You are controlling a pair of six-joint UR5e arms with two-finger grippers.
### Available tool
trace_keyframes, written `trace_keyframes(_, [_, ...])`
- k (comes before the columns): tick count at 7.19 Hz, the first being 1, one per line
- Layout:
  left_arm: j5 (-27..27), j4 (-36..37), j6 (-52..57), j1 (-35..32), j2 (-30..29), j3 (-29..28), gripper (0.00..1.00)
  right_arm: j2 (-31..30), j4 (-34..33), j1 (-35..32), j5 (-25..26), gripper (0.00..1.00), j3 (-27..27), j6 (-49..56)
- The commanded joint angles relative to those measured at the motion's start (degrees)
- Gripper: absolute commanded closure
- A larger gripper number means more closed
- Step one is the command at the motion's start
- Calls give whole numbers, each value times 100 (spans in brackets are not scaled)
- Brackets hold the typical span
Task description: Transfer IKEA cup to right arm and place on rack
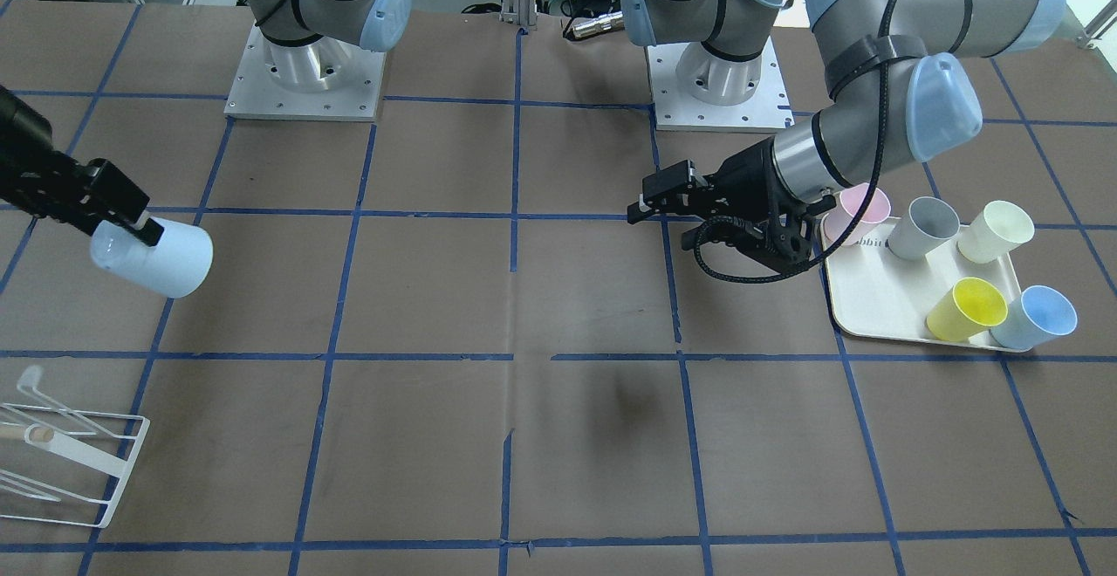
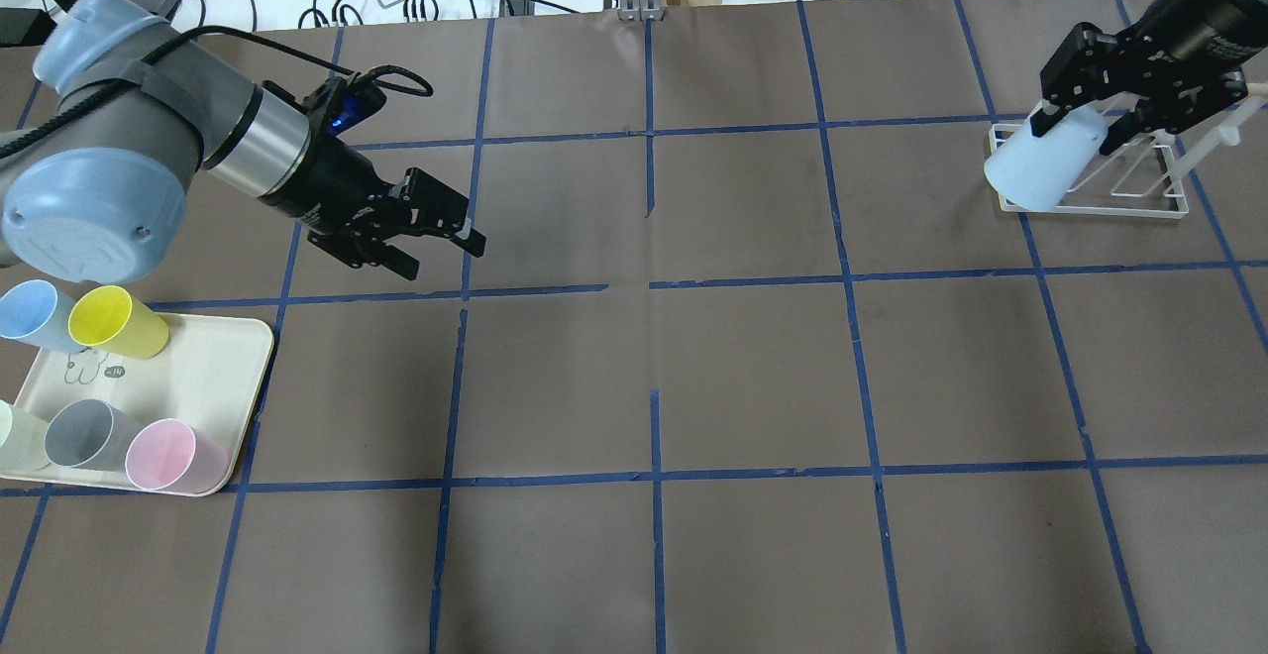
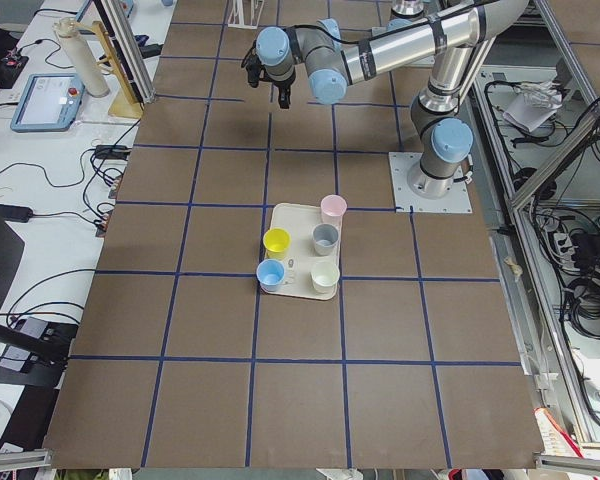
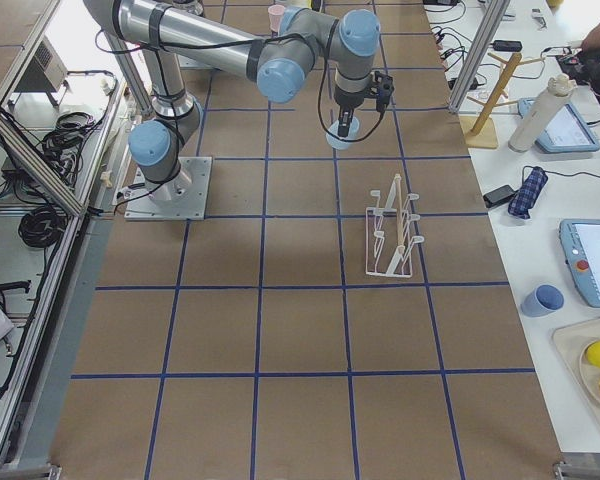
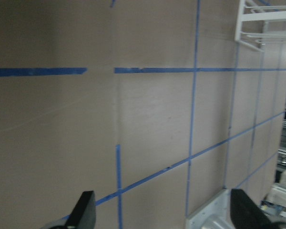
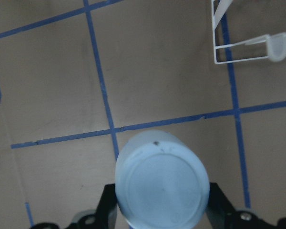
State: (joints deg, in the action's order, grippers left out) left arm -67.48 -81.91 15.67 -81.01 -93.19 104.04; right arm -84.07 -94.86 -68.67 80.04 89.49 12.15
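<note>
My right gripper is shut on the IKEA cup, a pale blue tumbler held tilted in the air. In the front view the cup hangs off the gripper, well apart from the white wire rack and on its robot side. The right wrist view shows the cup's base between the fingers and a corner of the rack at upper right. The rack holds no cup. My left gripper is open and empty over the table, with its fingertips spread.
A cream tray on the robot's left side holds a second blue cup, a yellow, a grey, a pink and a pale cup. The two arm bases stand at the robot's edge.
</note>
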Motion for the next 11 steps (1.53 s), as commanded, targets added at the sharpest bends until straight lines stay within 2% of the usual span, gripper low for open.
trace_keyframes(1, [-1536,-44,-29,-299,186,-715,0,276,-584,12,868,74,-159,252])
trace_keyframes(2, [-2323,-175,-342,-702,222,-988,0,434,-804,21,1142,76,-177,261])
trace_keyframes(3, [-2540,-351,-911,-880,205,-1252,0,557,-1032,21,1154,78,-177,270])
trace_keyframes(5, [-2437,-1096,-1048,-873,257,-1753,0,742,-1393,21,1224,78,-186,270])
trace_keyframes(11, [-2173,-1197,-978,-732,170,-1764,0,1146,-1772,21,1277,75,-168,270])
